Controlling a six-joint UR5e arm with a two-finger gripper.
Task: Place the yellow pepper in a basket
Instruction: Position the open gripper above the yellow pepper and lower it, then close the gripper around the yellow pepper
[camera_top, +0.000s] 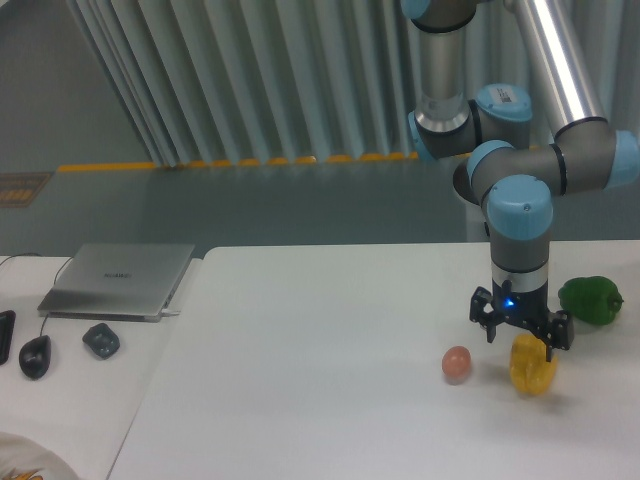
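The yellow pepper (532, 365) sits on the white table (320, 370) near its right side, between a small brown egg-like ball (456, 363) to its left and a green bell pepper (591, 300) farther back to its right, as the arm's gripper (520, 330) hangs directly over it in the fixed camera's only view; the two fingers stand apart, one tip out to the left of the pepper and the other overlapping its upper right edge, and they hold nothing, though whether that right tip touches the skin cannot be told from this angle. A laptop (120, 280), a mouse (35, 355) and a small dark object (100, 341) lie well apart at the far left. No basket shows anywhere in the picture, so the pickup looks like the step in hand and the task is barely begun. The risk from here appears to be the fingers' spread: it looks scarcely wider than the glossy, lobed fruit, so a finger landing on top instead of alongside could tip or shove it, or a shallow pinch could let it slip out on lifting
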